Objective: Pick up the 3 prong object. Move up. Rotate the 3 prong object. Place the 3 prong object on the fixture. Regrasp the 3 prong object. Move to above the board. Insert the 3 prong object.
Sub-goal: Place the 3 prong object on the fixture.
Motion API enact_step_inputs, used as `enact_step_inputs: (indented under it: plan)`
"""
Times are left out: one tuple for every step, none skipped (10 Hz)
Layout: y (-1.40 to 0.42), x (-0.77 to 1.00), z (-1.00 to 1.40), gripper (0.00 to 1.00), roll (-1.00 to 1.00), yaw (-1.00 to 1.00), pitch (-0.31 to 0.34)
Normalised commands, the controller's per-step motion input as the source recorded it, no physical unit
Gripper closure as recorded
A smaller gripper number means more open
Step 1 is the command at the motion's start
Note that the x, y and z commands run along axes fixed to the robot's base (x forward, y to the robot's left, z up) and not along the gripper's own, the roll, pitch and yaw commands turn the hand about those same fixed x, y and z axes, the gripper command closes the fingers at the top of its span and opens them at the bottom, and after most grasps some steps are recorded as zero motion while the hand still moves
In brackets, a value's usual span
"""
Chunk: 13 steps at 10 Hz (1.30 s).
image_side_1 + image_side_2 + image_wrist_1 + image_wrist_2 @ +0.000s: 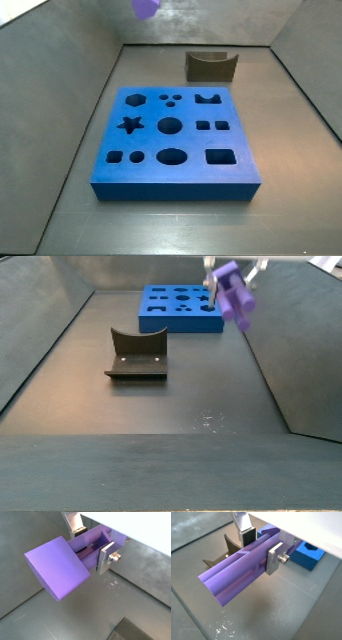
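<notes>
Prong object (238, 574) is up in the air, squeezed between the two silver fingers (272, 559) of the claw (261, 547). The claw is clenched on it near its middle, so the purple piece sticks out past the fingers on both sides. In a side view the piece (238, 298) hangs high above the floor, roughly level with its prongs pointing toward the camera.

The fixture (138, 354) sits on the floor well apart from the piece, lower and off to one side of it. In a wrist view the fixture (230, 549) peeks out just behind the purple piece, and a corner of the board (308, 556) shows beyond the claw.

My guess is that the piece must be turned next, so its long side lies across the curved notch. Then the claw has to go down and over toward the fixture, not toward the board (171, 140).
</notes>
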Motion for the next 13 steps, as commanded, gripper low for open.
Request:
enact_step_inputs:
  plan:
    - [-0.43, 1.00, 0.31, 1.00, -0.35, 0.59, -0.180]
    - [-0.43, 1.00, 0.25, 1.00, -0.35, 0.56, -0.147]
    - [-0.35, 1.00, 0.22, 1.00, -0.32, 0.36, -0.074]
    - [-0.32, 1.00, 0.19, 1.00, -0.29, 0.23, -0.022]
    - [-0.30, 1.00, 0.18, 1.00, -0.25, 0.17, 0.012]
    - [-0.25, 1.00, 0.15, 1.00, -0.17, 0.10, 0.069]
    - [-0.22, 1.00, 0.13, 1.00, -0.13, 0.07, 0.101]
    - [-0.17, 1.00, 0.10, 1.00, -0.11, 0.04, 0.130]
    - [-0.14, 1.00, 0.08, 1.00, -0.12, 0.02, 0.138]
    - [-0.11, 1.00, 0.07, 1.00, -0.10, 0.02, 0.141]
    - [-0.09, 1.00, 0.06, 1.00, -0.10, 0.01, 0.138]
    - [-0.07, 1.00, 0.04, 1.00, -0.09, 0.01, 0.135]
    - [-0.06, 1.00, 0.04, 1.00, -0.08, 0.01, 0.134]
